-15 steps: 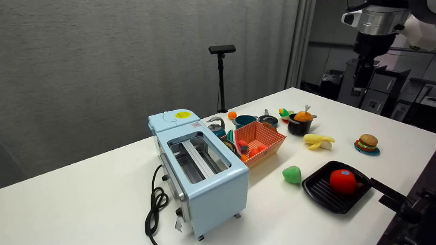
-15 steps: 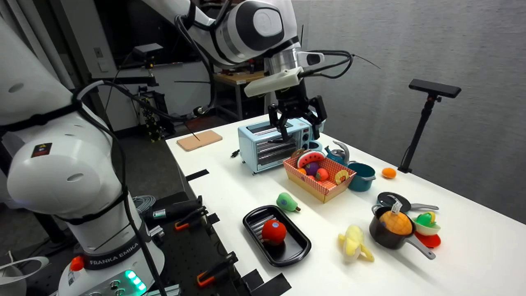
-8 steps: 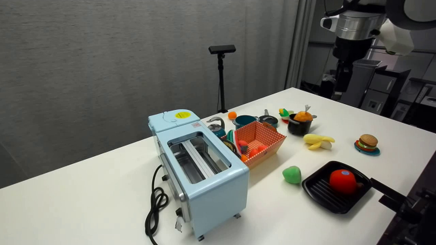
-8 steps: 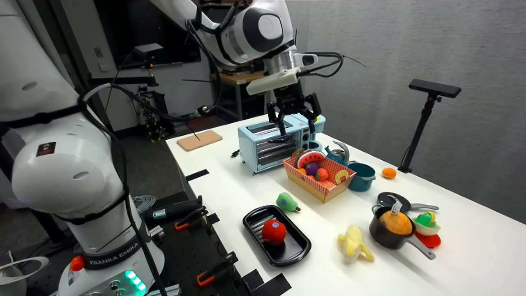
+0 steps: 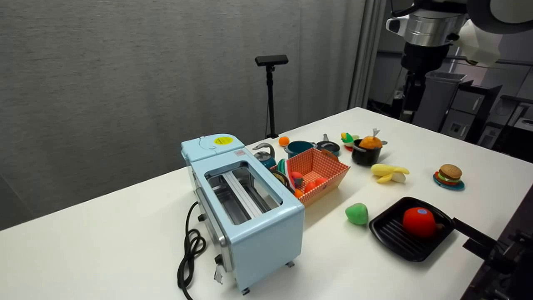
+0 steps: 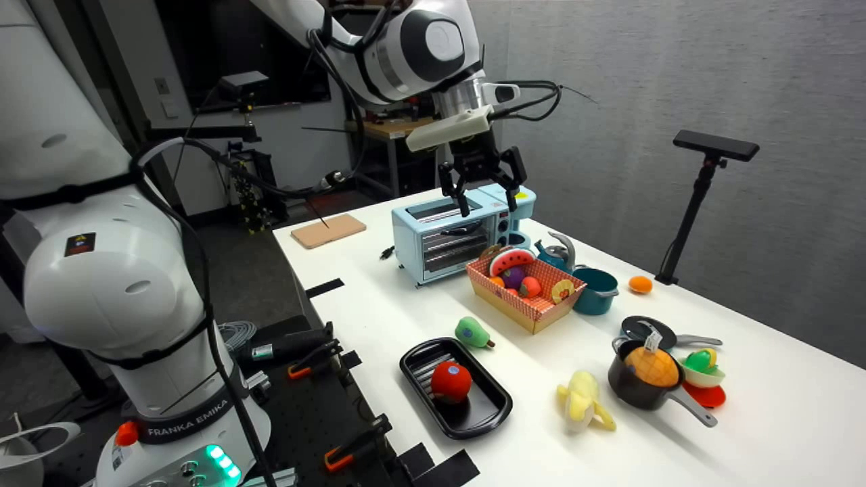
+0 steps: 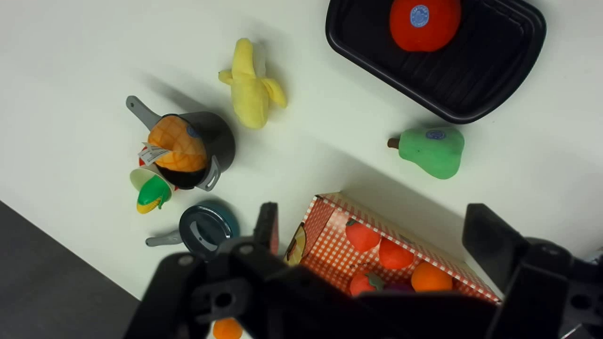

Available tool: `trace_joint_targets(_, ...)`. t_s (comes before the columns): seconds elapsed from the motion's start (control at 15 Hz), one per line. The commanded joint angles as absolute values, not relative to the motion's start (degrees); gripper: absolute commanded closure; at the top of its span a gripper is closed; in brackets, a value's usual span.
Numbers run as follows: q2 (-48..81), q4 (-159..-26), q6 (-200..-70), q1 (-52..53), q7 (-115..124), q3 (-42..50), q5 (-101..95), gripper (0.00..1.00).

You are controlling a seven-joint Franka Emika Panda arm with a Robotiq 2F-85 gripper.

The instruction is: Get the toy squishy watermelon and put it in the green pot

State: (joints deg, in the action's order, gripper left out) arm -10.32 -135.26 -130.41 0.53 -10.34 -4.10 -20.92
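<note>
- In an exterior view, my claw (image 6: 488,210) hangs just right of the upper centre of the frame, its fingers (image 6: 463,205) spread wide, only air between the tips.
- In the wrist view, my fingers stand far apart across the lower part of the frame, and the red-checked basket (image 7: 330,245) shows between them.
- The toy watermelon (image 6: 512,260), red side showing, sits in the basket at its upper-left end, right of the frame's centre and lower than my fingertips.
- The green pot (image 6: 594,295), more teal to my eye, stands on the white table (image 6: 778,419) just right of the basket; whether the two touch I cannot tell.
- Against one second ago, my claw is higher in the frame and a touch farther left, so more of the blue toaster oven (image 6: 454,245) shows behind it.
- In an exterior view, my arm (image 5: 431,31), at upper right, has shifted left across the frame.
- The toy watermelon, the basket and the green pot stay where they were.
</note>
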Motion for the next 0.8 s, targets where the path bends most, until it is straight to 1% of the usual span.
trace_joint_targets(0.0, -10.32, -135.16, -130.22, 1.09, -10.31, -3.58, -20.96, 0.00)
trace_joint_targets(0.4, -5.04, -132.15, -127.92, 1.37, -12.51, -3.49, -19.92, 0.00)
trace_joint_targets(0.73, 3.81, -126.75, -123.39, 2.42, -23.78, -3.83, -14.22, 0.00)
